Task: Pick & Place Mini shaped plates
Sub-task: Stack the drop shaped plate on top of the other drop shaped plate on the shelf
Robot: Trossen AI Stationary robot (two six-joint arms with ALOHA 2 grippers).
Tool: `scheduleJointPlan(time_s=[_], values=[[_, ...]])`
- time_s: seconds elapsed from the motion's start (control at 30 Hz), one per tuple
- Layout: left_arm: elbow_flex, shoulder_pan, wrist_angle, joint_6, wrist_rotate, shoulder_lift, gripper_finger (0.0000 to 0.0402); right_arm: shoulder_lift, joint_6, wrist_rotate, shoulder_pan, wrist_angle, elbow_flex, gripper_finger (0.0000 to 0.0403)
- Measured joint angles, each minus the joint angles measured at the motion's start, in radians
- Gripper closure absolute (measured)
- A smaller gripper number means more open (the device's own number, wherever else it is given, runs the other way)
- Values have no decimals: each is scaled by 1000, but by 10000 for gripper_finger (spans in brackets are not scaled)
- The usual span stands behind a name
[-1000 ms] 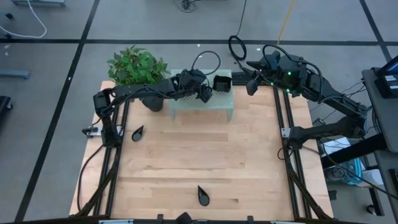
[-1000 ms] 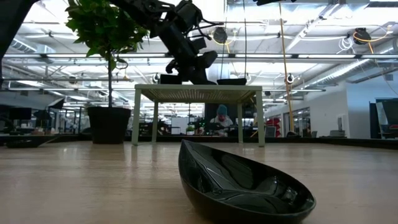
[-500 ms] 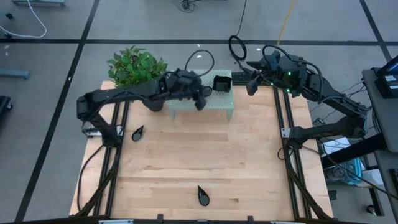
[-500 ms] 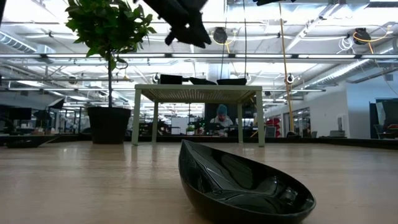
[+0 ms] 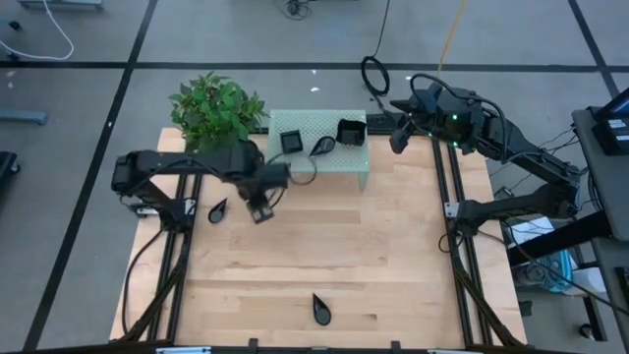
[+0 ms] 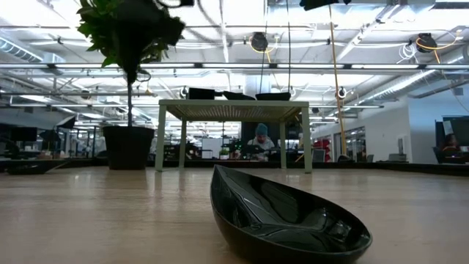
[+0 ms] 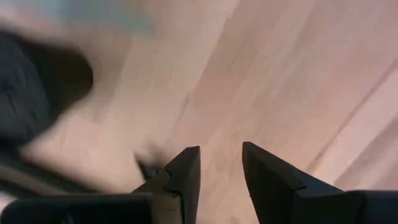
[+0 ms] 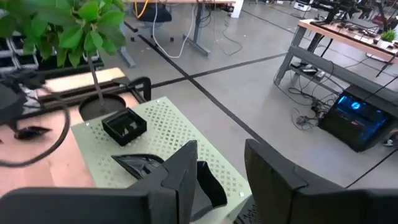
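On the pale green stand (image 5: 319,162) at the table's far edge rest three black mini plates: a flat square (image 5: 291,142), a teardrop (image 5: 321,147) and a wavy-edged square (image 5: 350,131). Two more teardrops lie on the wood, one near the left rail (image 5: 217,209) and one by the near edge (image 5: 321,309), which looms large in the low view (image 6: 286,216). My left gripper (image 5: 260,208) points down over bare wood, near-left of the stand, and is open and empty (image 7: 221,168). My right gripper (image 5: 398,138) waits open above the far right corner (image 8: 221,174).
A potted plant (image 5: 216,106) stands at the far left beside the stand, its dark pot (image 6: 128,147) on the table. Black rails run along the left (image 5: 177,256) and right (image 5: 457,256) edges. Bare wood (image 5: 324,246) fills the middle of the table.
My left gripper has drawn back from over the stand toward the table's near-left and tipped from slanting to pointing straight down, still open. The square and teardrop plates on the stand, which the arm hid before, now show.
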Motion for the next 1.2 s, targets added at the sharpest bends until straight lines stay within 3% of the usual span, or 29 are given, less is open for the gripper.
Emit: scheduleJointPlan(time_s=[0.3, 0.57, 0.83, 0.93, 1.2], values=[[-239, -47, -51, -309, 32, 0, 277, 0, -123, 0, 0, -6, 0, 277], [-410, -28, 80, -312, 15, 0, 277, 0, -237, 0, 0, -7, 0, 277], [-598, 22, 113, -401, 58, -9, 277, 0, -272, 0, 0, -7, 0, 277], [-654, 42, 202, -426, 83, -11, 277, 0, -272, 0, 0, -6, 0, 277], [-731, 79, 329, -464, 101, -18, 277, 0, -251, 1, 0, -6, 0, 277]])
